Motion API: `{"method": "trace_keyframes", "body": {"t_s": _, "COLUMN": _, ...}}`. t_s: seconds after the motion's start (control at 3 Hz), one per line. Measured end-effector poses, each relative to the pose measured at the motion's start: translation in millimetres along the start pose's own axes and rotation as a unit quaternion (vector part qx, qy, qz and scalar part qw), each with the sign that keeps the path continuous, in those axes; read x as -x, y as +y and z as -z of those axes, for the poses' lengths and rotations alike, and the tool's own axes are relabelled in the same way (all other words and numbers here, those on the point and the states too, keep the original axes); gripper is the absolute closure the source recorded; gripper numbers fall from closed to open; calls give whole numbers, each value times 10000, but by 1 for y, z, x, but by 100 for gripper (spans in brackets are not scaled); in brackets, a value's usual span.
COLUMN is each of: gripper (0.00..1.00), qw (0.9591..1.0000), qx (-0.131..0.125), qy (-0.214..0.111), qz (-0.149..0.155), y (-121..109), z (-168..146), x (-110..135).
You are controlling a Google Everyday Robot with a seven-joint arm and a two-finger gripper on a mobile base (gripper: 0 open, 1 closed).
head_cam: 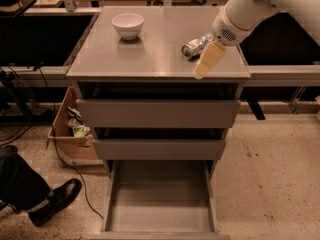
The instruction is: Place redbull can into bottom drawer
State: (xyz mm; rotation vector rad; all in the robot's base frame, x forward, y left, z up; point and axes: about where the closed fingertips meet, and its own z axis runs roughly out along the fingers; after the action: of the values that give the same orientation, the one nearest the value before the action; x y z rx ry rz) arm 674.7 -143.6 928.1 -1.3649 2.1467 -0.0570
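So rn we've got the redbull can [196,46] lying on its side on the counter [150,54], over on the right part, not in any drawer. The tool [205,65] hangs just in front of the can, angled down toward the counter's front edge. We can't tell if it's touching the can, and tbh can't tell if it's clenched or released either. The bottom drawer [160,204] is pulled out w/ its grey floor showing. The white bowl [127,25] sits upright at the back left, well apart from the can.
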Motion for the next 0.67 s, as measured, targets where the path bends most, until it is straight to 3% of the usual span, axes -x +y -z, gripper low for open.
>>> {"method": "trace_keyframes", "body": {"t_s": 0.33, "gripper": 0, "qw": 9999, "qx": 41, "qy": -112, "qz": -119, "y": 0, "z": -9, "x": 1}}
{"method": "trace_keyframes", "body": {"t_s": 0.67, "gripper": 0, "qw": 9968, "qx": -236, "qy": -394, "qz": -656, "y": -17, "z": -27, "x": 14}}
